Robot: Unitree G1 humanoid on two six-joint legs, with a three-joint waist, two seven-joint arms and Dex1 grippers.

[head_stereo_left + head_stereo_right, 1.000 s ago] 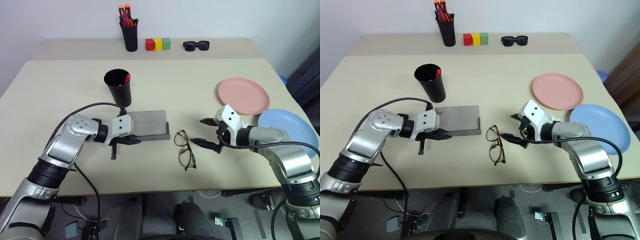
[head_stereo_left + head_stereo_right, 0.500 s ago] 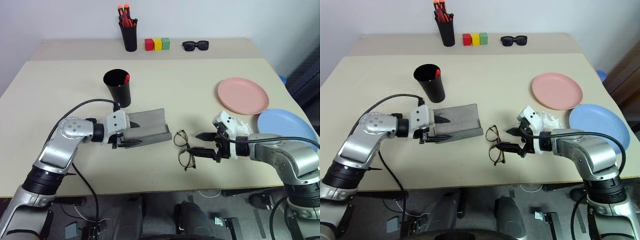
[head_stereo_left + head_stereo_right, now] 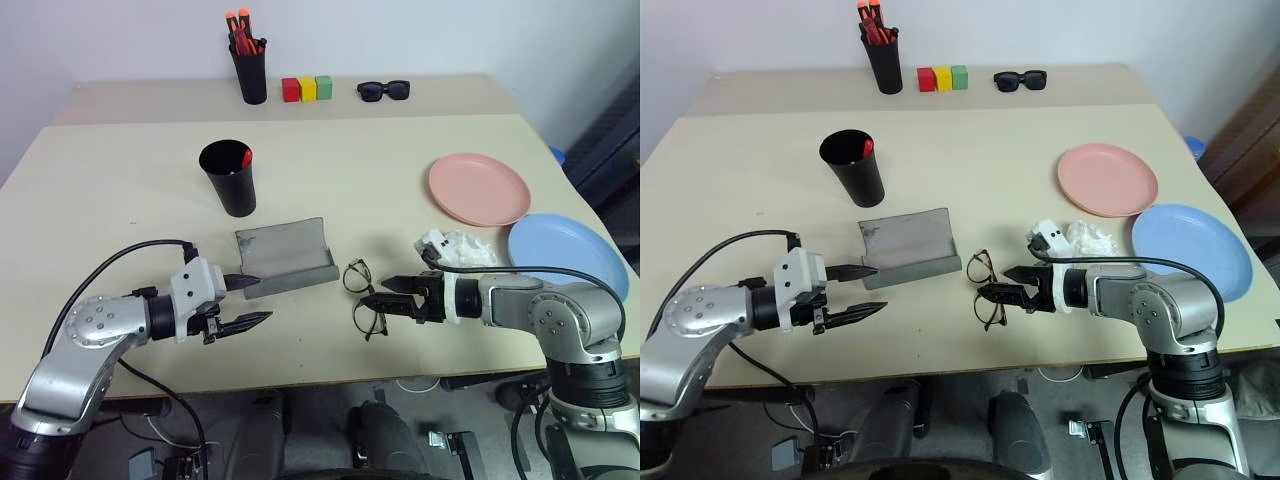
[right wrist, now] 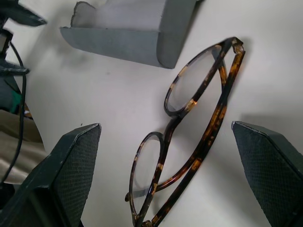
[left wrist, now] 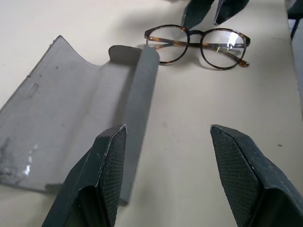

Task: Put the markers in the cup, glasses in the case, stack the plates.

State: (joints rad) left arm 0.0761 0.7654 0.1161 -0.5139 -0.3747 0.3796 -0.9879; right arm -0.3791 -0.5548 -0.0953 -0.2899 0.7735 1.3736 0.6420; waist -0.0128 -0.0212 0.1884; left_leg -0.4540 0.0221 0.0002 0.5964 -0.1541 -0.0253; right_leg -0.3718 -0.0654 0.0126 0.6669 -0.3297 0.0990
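Observation:
The grey case lies open on the table, with the black cup behind it; a red-capped marker pokes up inside the cup. The glasses lie just right of the case, lenses folded flat. My left gripper is open and empty, a short way in front of the case's left end. My right gripper is open, its tips at the right side of the glasses, which lie between and ahead of its fingers. The pink plate and the blue plate sit side by side at the right.
At the table's far edge stand a narrow black cup of orange-capped pens, three coloured blocks and black sunglasses. A black cable loops over the table from my left arm.
My left gripper has opened, let go of the case and drawn back toward the near table edge. The case shifted slightly. My right gripper has rolled over and closed in on the glasses.

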